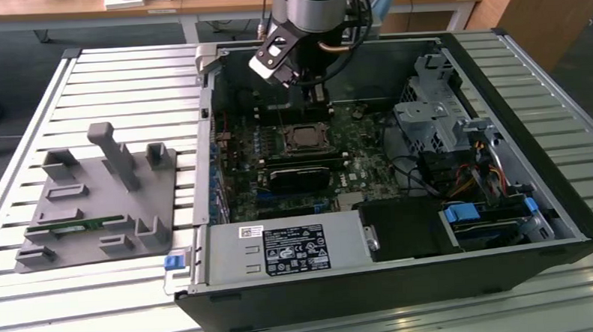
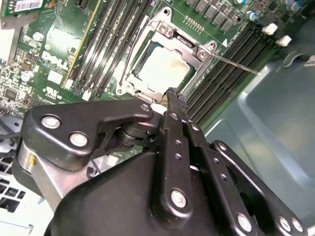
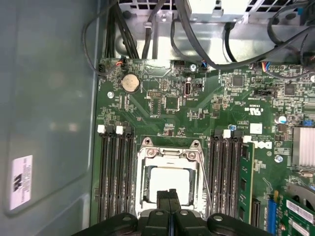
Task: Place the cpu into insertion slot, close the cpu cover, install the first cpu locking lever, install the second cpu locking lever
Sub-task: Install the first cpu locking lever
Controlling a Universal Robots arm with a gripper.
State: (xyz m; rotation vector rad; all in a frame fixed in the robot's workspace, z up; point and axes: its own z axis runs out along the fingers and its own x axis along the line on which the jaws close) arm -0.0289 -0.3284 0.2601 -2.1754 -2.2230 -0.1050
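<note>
The cpu (image 3: 158, 179) is seated in the insertion slot (image 1: 303, 139), cover (image 3: 195, 169) laid over it; the gripper (image 3: 170, 192), clenched and empty, is held at the far edge. The lever (image 2: 236, 65) is best pressed steadily down.

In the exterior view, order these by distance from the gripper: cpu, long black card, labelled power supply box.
1. cpu, just beneath the gripper.
2. long black card, beside the cpu, nearer the camera.
3. power supply box, at the case's near wall.
</note>
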